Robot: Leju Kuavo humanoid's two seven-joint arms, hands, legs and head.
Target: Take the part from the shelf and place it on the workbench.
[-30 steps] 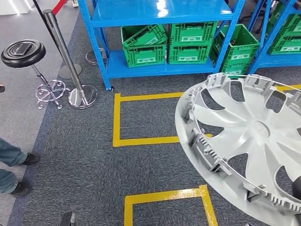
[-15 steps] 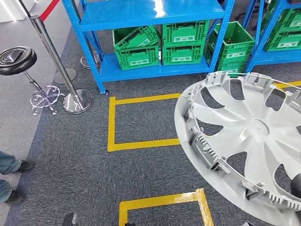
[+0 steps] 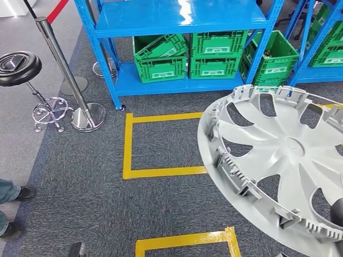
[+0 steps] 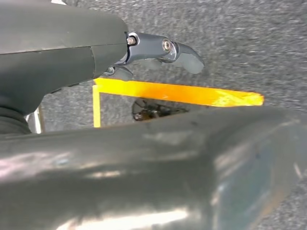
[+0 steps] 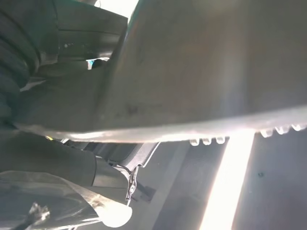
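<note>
Green crates (image 3: 190, 53) behind silver part (image 3: 279, 155)

Grey carpet floor (image 3: 81, 182): yellow tape box (image 3: 128, 144) center, stool (image 3: 20, 67) & post (image 3: 87, 115) at 10, blue shelf (image 3: 162, 83) w/ green crates (image 3: 162, 56) at 12.

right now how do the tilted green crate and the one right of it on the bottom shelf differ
The tilted crate leans at an angle on top of another green crate; the right crate sits level and square. The tilted crate shows its open top toward the camera; the right crate shows mainly its front wall. Both are green, slotted plastic, on the blue shelf.
</note>
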